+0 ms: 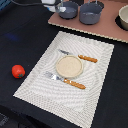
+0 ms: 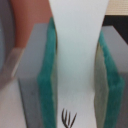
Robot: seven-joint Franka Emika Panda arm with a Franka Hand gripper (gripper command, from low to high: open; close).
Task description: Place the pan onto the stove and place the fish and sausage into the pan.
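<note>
A tomato (image 1: 18, 71) lies nearest, on the dark table at the exterior view's left, beside the placemat (image 1: 95, 75). Farther back, the pan (image 1: 68, 9) is seen on the stove (image 1: 107, 29). The gripper (image 1: 61, 8) is held at the pan's left rim, closed on the fish (image 2: 79, 55), whose long axis runs between the green pads (image 2: 49, 75). The pan is judged just rightward.

Layout around my placemat (image 1: 95, 65)

The plate (image 1: 69, 66) sat between knife (image 1: 80, 57) and fork (image 1: 65, 80); the tomato (image 1: 18, 71) lay at the exterior view's left.
</note>
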